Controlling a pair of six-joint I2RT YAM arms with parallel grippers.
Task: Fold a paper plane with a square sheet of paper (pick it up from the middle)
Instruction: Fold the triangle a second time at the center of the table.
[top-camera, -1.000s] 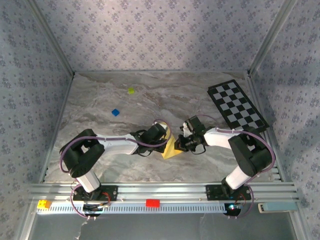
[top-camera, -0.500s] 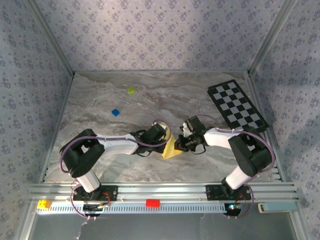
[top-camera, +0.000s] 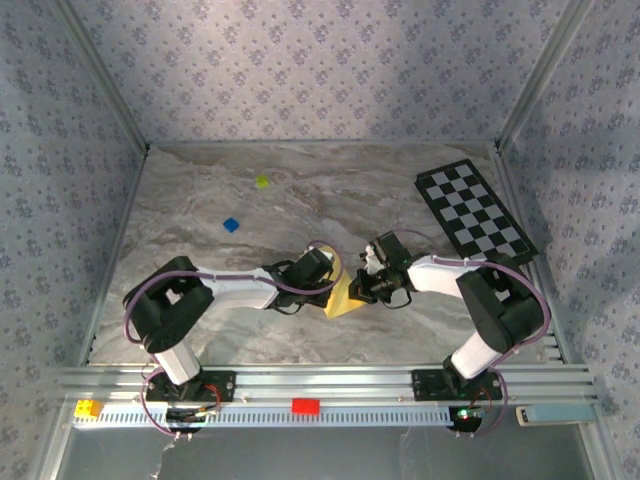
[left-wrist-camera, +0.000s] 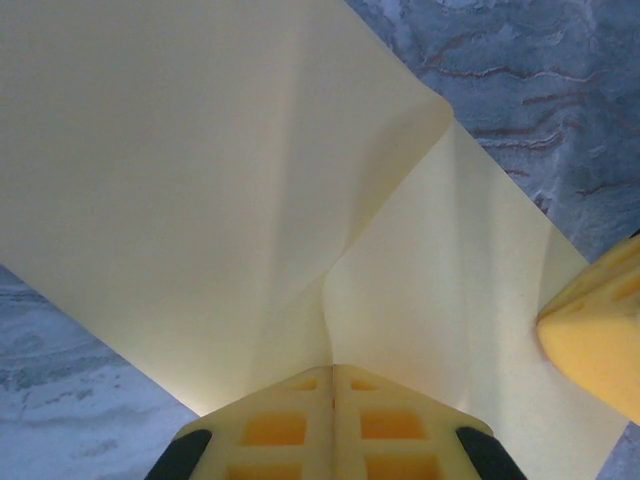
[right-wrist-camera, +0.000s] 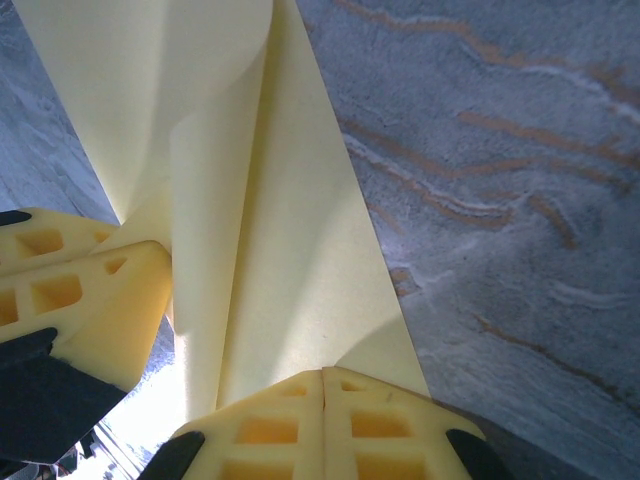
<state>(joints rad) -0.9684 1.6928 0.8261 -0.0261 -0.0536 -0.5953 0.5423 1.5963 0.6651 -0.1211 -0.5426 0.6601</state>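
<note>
The square sheet of paper (top-camera: 343, 300) is pale yellow, partly folded and bowed, and lies just in front of the middle of the marble table. My left gripper (top-camera: 331, 285) is shut on its left side. In the left wrist view the paper (left-wrist-camera: 200, 170) runs as a raised crease into the seam of the closed left gripper (left-wrist-camera: 333, 368). My right gripper (top-camera: 359, 289) is shut on the right side. The right wrist view shows the layered paper (right-wrist-camera: 290, 240) reaching the closed right gripper (right-wrist-camera: 322, 373), with the left gripper's fingers (right-wrist-camera: 85, 300) close beside it.
A black-and-white checkered board (top-camera: 475, 212) lies at the back right. A tiny yellow-green block (top-camera: 262, 181) and a blue block (top-camera: 231, 225) sit at the back left. Patterned walls with metal posts close in the table. A red block (top-camera: 305, 406) rests on the front rail.
</note>
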